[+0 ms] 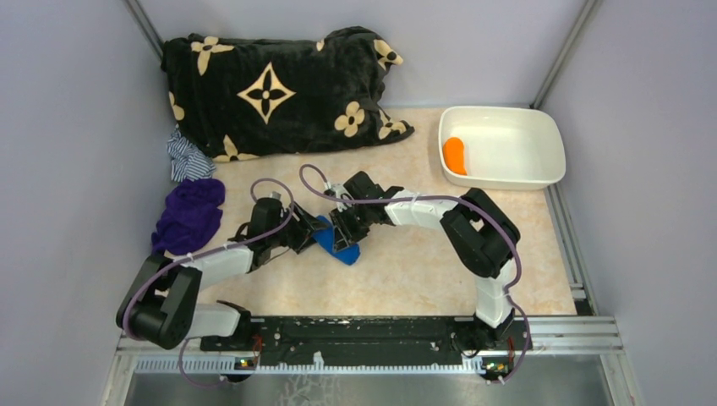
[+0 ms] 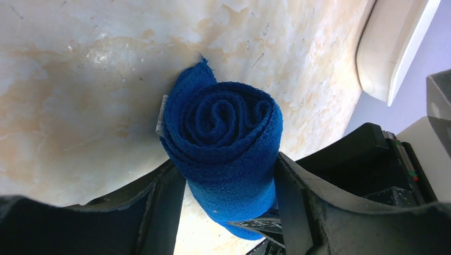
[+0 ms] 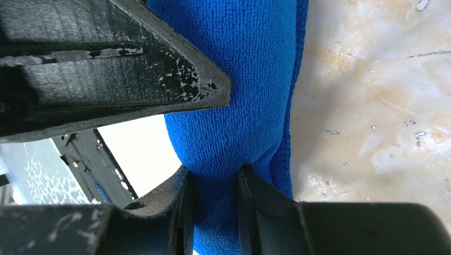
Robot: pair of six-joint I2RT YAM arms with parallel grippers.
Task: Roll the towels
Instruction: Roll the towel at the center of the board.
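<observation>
A blue towel lies rolled at the table's middle, between both arms. In the left wrist view the blue roll shows its spiral end, and my left gripper has a finger on each side of it. My right gripper pinches the blue towel tightly, and the cloth bulges above its jaws. A finger of the left gripper reaches over the towel from the left there. In the top view the left gripper and right gripper meet at the towel. A purple towel lies crumpled at the left.
A black blanket with cream flower marks lies at the back left, with a striped cloth below it. A white tub at the back right holds an orange roll. The tub's rim shows in the left wrist view.
</observation>
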